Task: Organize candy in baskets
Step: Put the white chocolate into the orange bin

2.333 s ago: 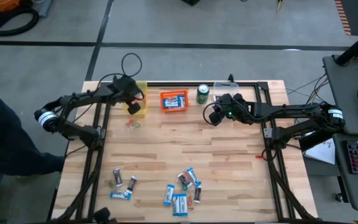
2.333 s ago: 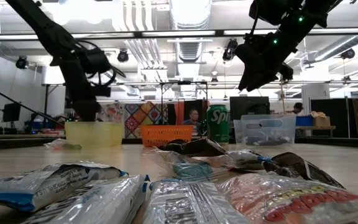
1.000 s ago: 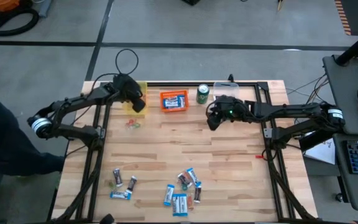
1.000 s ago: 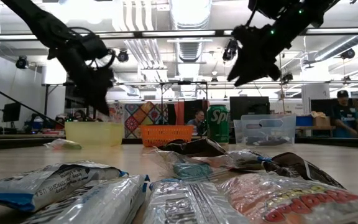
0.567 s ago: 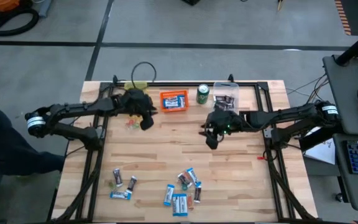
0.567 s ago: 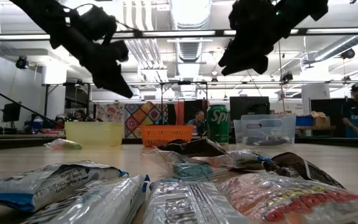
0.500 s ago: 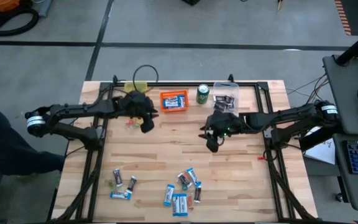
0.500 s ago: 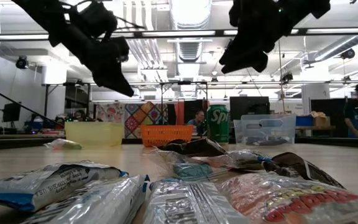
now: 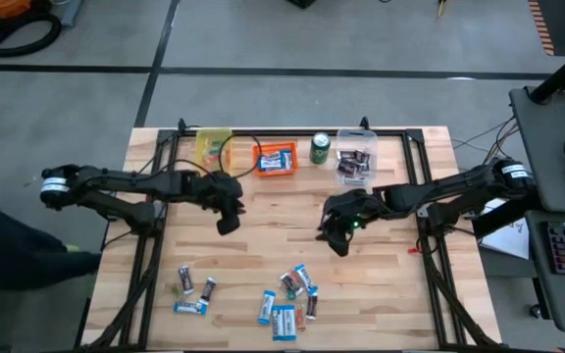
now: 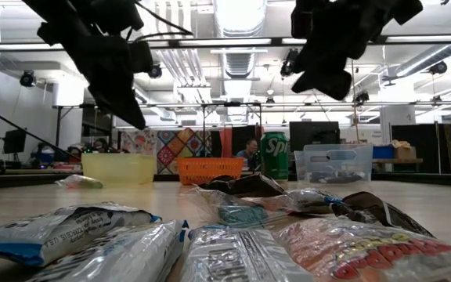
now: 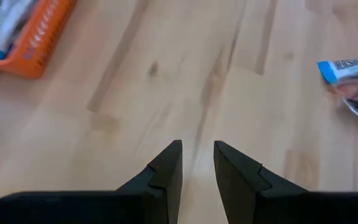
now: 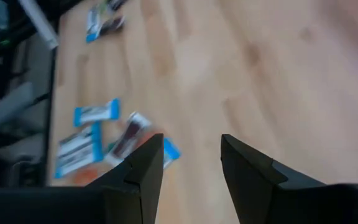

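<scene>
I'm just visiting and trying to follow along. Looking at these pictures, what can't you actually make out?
- Contents of the yellow basket: too small in the high view; its cloudy wall hides them in the low view.
- Kinds of candy in the pile: too small from above, blurred in the right wrist view.
- Orange basket: cut off by the edge of the left wrist view.
- Clear basket: dark pieces inside, too small to tell apart.

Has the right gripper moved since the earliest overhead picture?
Yes. The right gripper has left its spot beside the soda can and now hangs over bare wood mid-table, nearer the loose candy at the front edge.
</scene>
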Robot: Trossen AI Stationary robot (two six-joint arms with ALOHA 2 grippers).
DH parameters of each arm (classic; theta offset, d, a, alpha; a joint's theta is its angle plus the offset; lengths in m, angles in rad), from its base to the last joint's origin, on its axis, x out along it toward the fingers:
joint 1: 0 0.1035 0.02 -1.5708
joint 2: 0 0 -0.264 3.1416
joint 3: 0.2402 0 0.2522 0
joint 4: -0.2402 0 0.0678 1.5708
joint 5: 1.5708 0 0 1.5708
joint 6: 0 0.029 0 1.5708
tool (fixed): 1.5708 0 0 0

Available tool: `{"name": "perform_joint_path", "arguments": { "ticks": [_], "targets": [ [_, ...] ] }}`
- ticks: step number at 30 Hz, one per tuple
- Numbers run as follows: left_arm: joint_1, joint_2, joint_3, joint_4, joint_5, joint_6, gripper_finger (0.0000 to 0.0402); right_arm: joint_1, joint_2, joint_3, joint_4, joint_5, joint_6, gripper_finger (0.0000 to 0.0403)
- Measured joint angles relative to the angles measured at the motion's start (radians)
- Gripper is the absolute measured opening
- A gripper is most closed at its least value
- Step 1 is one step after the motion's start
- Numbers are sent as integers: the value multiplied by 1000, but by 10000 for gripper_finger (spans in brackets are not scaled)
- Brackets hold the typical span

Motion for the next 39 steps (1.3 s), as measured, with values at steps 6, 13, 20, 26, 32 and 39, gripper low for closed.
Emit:
{"name": "perform_joint_path", "arguments": {
  "ticks": [6, 13, 20, 26, 32, 39],
  "targets": [
    [-50, -3, 0, -3, -44, -67, 75, 30, 77, 0, -6, -116, 147, 134],
    [-97, -7, 11, -32, -46, -119, 75, 62, 149, 25, -42, -198, 283, 123],
    [-137, -22, 24, -34, -44, -127, 75, 148, 255, 215, -289, -113, 310, 116],
    [-149, -40, 25, -35, -45, -124, 75, 206, 373, 383, -494, 30, 362, 116],
    [-162, -40, 25, -35, -44, -104, 75, 247, 456, 472, -504, 51, 419, 155],
    [-167, -40, 25, -35, -38, -70, 75, 277, 562, 558, -502, 77, 477, 211]
  ]
}}
